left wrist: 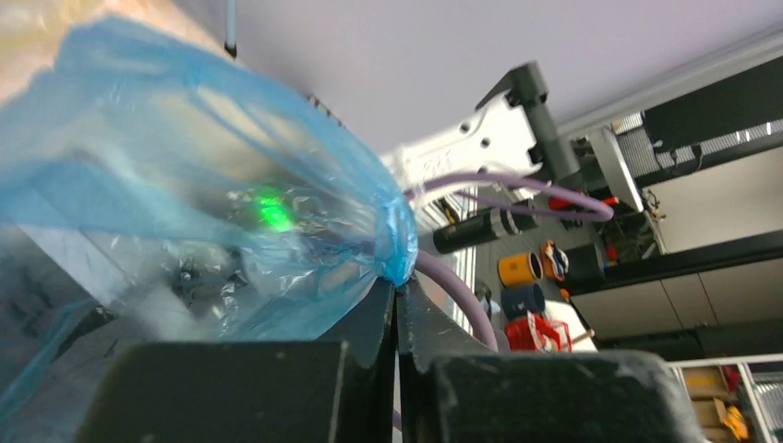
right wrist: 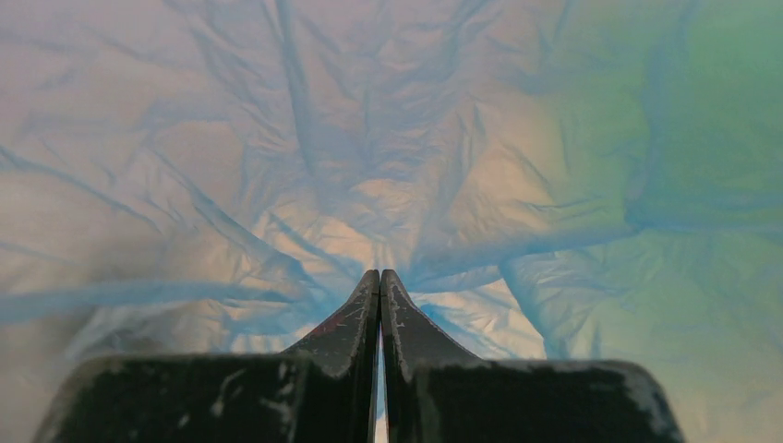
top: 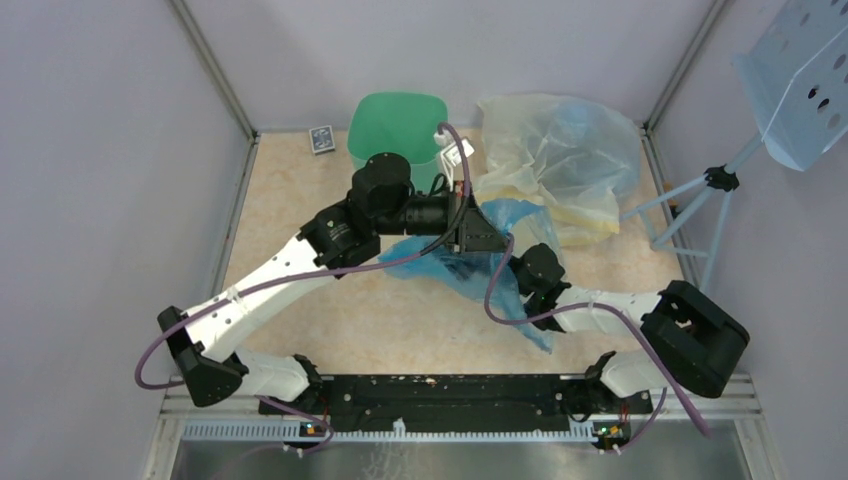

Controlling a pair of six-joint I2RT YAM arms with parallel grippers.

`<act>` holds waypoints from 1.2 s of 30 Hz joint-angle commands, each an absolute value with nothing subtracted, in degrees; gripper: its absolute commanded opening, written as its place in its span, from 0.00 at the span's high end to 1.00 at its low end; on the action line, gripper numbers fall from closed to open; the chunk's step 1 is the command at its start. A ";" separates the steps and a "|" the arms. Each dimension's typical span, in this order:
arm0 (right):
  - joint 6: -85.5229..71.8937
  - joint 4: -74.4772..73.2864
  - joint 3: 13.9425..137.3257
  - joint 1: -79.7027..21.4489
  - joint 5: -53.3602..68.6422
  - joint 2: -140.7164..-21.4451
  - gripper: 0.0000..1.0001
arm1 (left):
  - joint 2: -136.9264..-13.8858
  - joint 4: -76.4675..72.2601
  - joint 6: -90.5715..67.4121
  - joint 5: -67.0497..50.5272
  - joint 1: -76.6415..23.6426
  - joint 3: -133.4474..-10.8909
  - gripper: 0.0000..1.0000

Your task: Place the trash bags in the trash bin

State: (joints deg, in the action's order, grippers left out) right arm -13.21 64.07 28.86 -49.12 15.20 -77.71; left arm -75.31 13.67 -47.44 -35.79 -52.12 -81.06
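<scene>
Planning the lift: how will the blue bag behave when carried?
Likely floppy: the blue bag sags in loose folds. Probably light: its thin, see-through film bunches at the left gripper. It may slip: the right gripper pinches only a little.

Far edge blocked, left and near edges open

The left arm and the stretched blue bag bar the way to the bin at the far edge. Heaped bags fill the far right corner. Bare table lies open along the left and near edges.
</scene>
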 commanded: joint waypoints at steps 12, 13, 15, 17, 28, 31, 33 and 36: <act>-18.34 70.21 24.90 -53.44 18.78 -79.51 1.00 | -84.33 16.80 -40.66 -31.11 -51.65 -110.03 1.00; -18.35 69.62 24.80 -53.59 18.53 -79.45 1.00 | -84.56 15.81 -41.23 -31.55 -51.60 -110.64 1.00; -17.49 64.24 25.77 -53.68 16.26 -78.91 1.00 | -85.56 12.84 -43.52 -35.61 -51.59 -111.13 1.00; -15.77 54.51 27.85 -53.70 9.65 -77.67 1.00 | -86.99 13.03 -44.47 -38.40 -51.59 -113.74 1.00; -23.75 31.99 23.31 -45.79 -19.45 -69.14 1.00 | -82.01 22.40 -40.11 -35.21 -51.64 -113.37 1.00; -21.44 29.70 24.15 -45.79 -19.98 -64.69 1.00 | -80.49 23.38 -39.68 -35.38 -51.59 -109.35 1.00; -18.98 29.47 24.00 -45.79 -19.20 -60.82 1.00 | -79.56 25.34 -38.17 -34.41 -51.59 -106.73 1.00; -15.59 25.50 25.16 -45.79 -22.11 -55.64 1.00 | -78.39 29.46 -35.44 -30.79 -51.59 -104.04 1.00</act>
